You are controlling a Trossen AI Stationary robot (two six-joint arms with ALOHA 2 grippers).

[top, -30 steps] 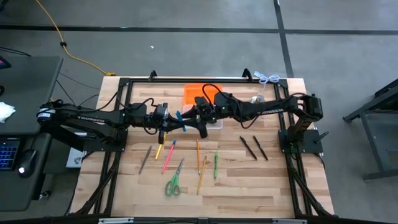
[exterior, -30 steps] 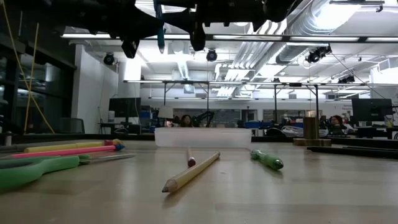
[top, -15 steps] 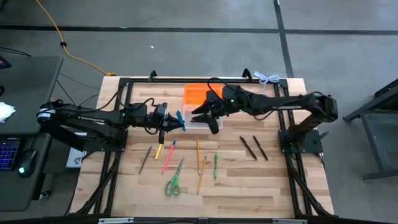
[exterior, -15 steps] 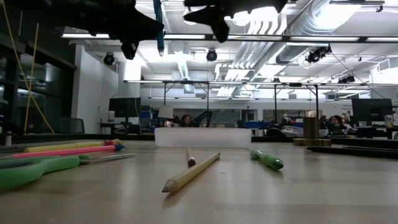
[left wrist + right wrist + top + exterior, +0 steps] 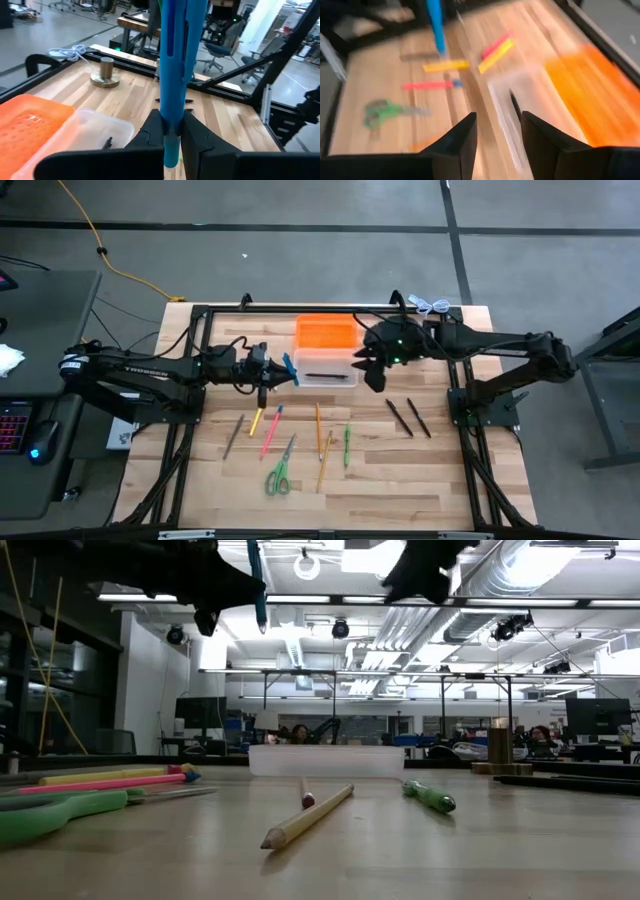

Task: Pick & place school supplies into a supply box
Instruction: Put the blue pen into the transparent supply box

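Supplies strewn mid-surface, nothing blocking the supply box (image 5: 326,367) at the back edge.
Left end effector (image 5: 272,370) clamps a blue pen (image 5: 176,75); right end effector (image 5: 372,372) hovers empty, fingers apart.

One supply box (image 5: 328,369), one scissors (image 5: 279,473), three dark pens (image 5: 408,418), one blue marker (image 5: 289,372).

Grey concrete floor (image 5: 300,270), yellow cable (image 5: 95,240), ceiling ducts (image 5: 520,565), strip lights.
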